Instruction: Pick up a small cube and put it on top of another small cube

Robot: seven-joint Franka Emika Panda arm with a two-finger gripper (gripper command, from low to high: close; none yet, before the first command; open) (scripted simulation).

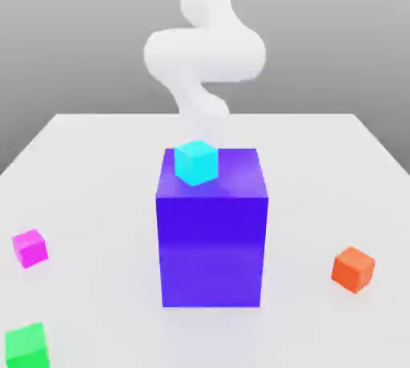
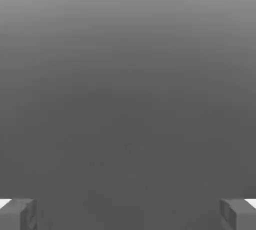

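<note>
The end effector (image 2: 128, 214) is spread wide and has nothing in it: in the hand view its two grey fingertips (image 2: 18, 214) sit at opposite edges of the picture, with bare grey background between them and no cube in sight. From that view it appears to point away from the desk rather than down at it (a judgement from the featureless backdrop). In the exterior view the white arm (image 1: 204, 50) rises in a curl behind the middle of the scene, well above the desk (image 1: 96, 166).

In front of the arm stands a large blue-violet block (image 1: 212, 238), and a small cyan cube (image 1: 196, 162) rests on its top face, about midway from front to back and toward the exterior view's left. Further out, three more small cubes lie on the desk, well apart from each other: a magenta cube (image 1: 30, 247) and a green cube (image 1: 26, 346) on the exterior view's left, and an orange cube (image 1: 353, 269) on the exterior view's right.

As for progress, no small cube sits on another small cube, so the stacking looks not yet done. The cyan one is on the big block, which is hardly a small cube. Everything seems left: choosing a cube, closing on it, lifting it, and setting it squarely on a second one.
</note>
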